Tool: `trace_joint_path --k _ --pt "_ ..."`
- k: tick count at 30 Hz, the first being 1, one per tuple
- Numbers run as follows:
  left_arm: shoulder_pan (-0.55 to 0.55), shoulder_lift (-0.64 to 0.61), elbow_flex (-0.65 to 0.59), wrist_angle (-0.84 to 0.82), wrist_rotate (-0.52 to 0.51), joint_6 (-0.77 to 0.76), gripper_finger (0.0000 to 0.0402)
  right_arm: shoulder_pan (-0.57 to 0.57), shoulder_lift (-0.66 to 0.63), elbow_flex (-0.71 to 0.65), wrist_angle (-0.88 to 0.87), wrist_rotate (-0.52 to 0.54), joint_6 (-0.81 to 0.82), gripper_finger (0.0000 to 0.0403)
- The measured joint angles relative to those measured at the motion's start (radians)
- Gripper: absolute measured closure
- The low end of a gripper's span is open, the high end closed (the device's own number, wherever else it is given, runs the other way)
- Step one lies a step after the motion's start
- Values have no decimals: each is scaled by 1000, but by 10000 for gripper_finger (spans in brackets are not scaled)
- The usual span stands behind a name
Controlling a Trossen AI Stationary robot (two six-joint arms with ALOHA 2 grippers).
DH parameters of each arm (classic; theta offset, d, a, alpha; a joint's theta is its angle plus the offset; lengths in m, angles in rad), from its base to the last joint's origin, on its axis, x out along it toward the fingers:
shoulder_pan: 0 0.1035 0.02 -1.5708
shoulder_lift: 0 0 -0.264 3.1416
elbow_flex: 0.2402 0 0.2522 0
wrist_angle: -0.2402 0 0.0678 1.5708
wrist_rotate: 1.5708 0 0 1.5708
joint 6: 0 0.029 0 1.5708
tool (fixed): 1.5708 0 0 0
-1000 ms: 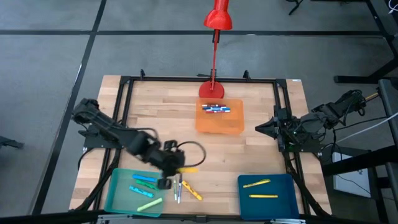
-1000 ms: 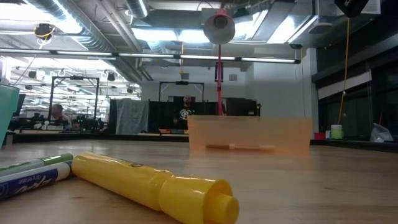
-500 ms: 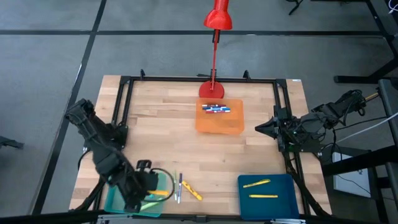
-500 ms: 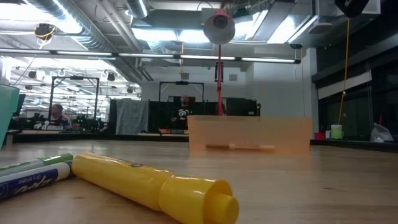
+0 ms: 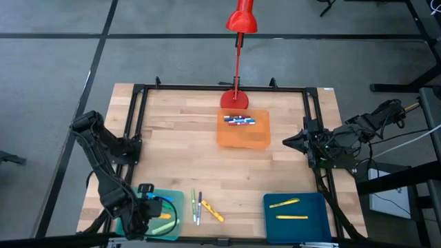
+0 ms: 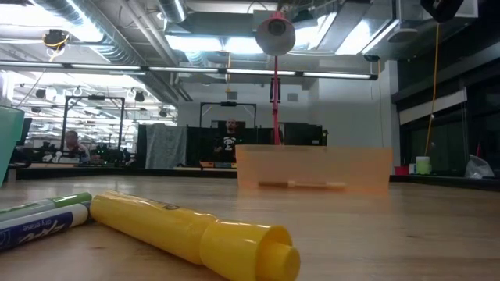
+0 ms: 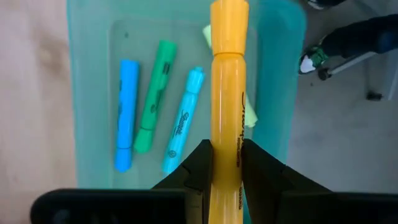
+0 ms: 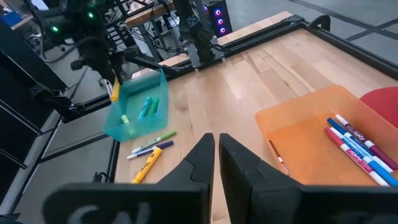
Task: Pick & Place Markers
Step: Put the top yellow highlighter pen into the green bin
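Note:
My left gripper hangs over the teal tray at the table's near left corner, shut on an orange-yellow marker. In that tray lie a blue marker, a green one, a light-blue one and a yellow-green one, mostly hidden behind the held marker. Three more markers lie flat on the wood beside the tray. Two yellow markers rest in the blue tray. My right gripper waits shut at the table's right edge. My left gripper pinches the orange-yellow marker's barrel between its two fingers, which lie across the marker and come from above. The capped end sticks out past the fingers. The marker is lifted clear, above the teal tray.
An orange tray with several blue and red markers sits at the far middle, in front of a red lamp's base. A black frame runs around the tabletop. Bare wood lies between the trays. The low view shows a yellow marker close by.
My left arm has swung from the table's near middle toward the near left corner, carrying the orange-yellow marker with it. The gripper has turned on the way and now hangs over the teal tray. The markers on the wood have stayed where they were.

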Motion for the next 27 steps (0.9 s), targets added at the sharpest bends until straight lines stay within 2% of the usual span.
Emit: trace_joint_path --k 3,9,13,27 --pt "-8 1 -59 57 11 -19 345 0 0 0 0 0 4 377" --pt "-29 1 -193 275 15 -82 345 0 0 0 0 0 6 377" --pt "-42 4 -251 343 7 -133 345 0 0 0 0 0 23 377" --pt "-45 5 -323 400 -3 -139 345 0 0 0 0 0 27 377"
